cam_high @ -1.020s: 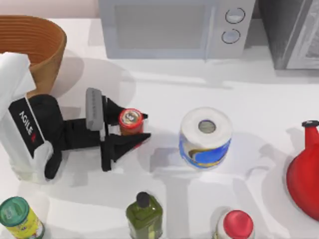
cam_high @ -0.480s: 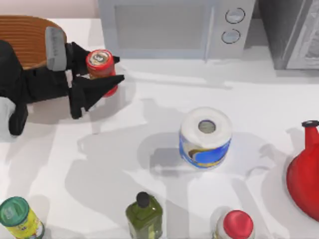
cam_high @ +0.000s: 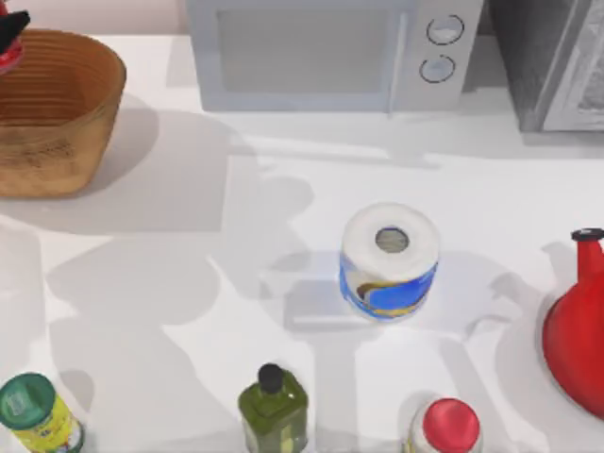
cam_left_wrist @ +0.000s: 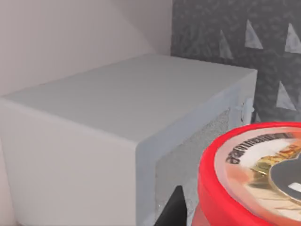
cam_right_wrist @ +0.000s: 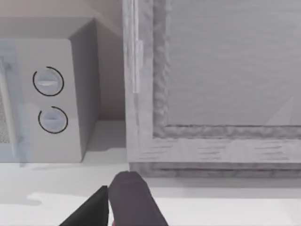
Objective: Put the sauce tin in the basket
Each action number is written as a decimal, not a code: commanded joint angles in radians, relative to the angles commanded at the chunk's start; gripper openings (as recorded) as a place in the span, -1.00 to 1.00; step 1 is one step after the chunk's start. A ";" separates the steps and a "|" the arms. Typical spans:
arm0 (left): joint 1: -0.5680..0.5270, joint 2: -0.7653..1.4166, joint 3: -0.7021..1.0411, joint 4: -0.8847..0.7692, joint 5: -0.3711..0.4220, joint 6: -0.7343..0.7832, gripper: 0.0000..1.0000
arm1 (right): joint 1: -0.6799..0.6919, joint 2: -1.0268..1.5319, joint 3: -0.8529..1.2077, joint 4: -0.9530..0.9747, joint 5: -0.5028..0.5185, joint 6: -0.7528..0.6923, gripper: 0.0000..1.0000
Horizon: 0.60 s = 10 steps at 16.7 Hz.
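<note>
Carrying the small red sauce tin point(cam_left_wrist: 256, 181) pinched in the left gripper point(cam_high: 9, 33) above the woven wicker basket point(cam_high: 66, 132) — next, lower and release.

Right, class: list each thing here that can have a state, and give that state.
sauce tin: gripped in left hand, raised at the rim of the basket
basket: upright, tin not yet inside
paper roll: standing on end
green bottle: upright, capped
microwave: door shut
</note>
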 joint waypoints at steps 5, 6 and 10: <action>0.168 -0.013 0.090 -0.164 0.000 0.065 -1.00 | 0.000 0.000 0.000 0.000 0.000 0.000 1.00; 0.173 -0.014 0.092 -0.170 0.000 0.068 -1.00 | 0.000 0.000 0.000 0.000 0.000 0.000 1.00; 0.169 -0.010 0.090 -0.168 -0.002 0.069 -1.00 | 0.000 0.000 0.000 0.000 0.000 0.000 1.00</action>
